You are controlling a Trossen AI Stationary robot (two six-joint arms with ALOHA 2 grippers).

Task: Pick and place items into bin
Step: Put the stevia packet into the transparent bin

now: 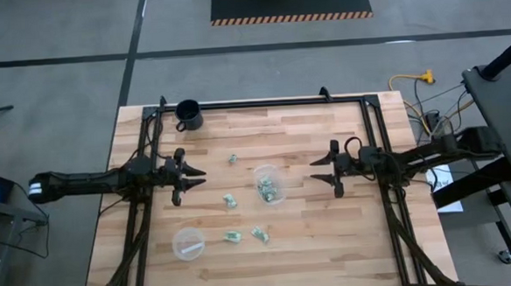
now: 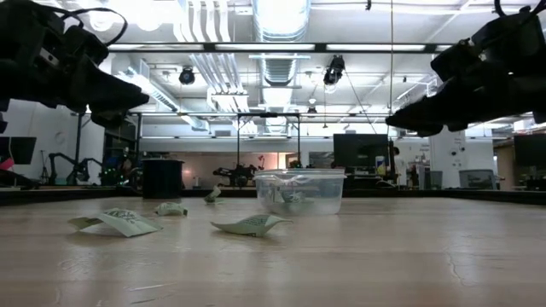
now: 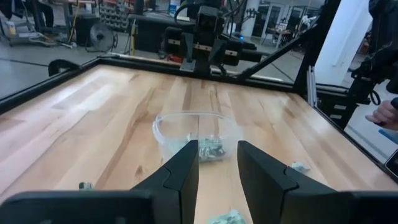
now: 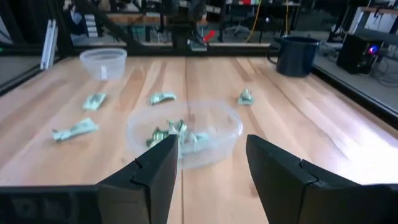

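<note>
The clear cup (image 1: 268, 184) stands mid-table between both grippers and holds several pale-green wrapped pieces (image 4: 174, 134). Loose pieces lie on the wood around it: one toward the far edge (image 1: 234, 159), one at its left (image 1: 230, 199), two toward the near edge (image 1: 233, 237) (image 1: 260, 235). My left gripper (image 1: 191, 174) hovers open to the cup's left, above the table, holding nothing. My right gripper (image 1: 321, 170) hovers open to the cup's right, also holding nothing. Each wrist view shows the cup (image 3: 198, 134) (image 4: 185, 134) just beyond the open fingers.
A black mug (image 1: 188, 115) stands near the far left corner. A flat clear dish with a white strip (image 1: 188, 244) sits near the left front. A black frame (image 1: 262, 102) runs along the far edge and down both sides. Bare wood lies right of the cup.
</note>
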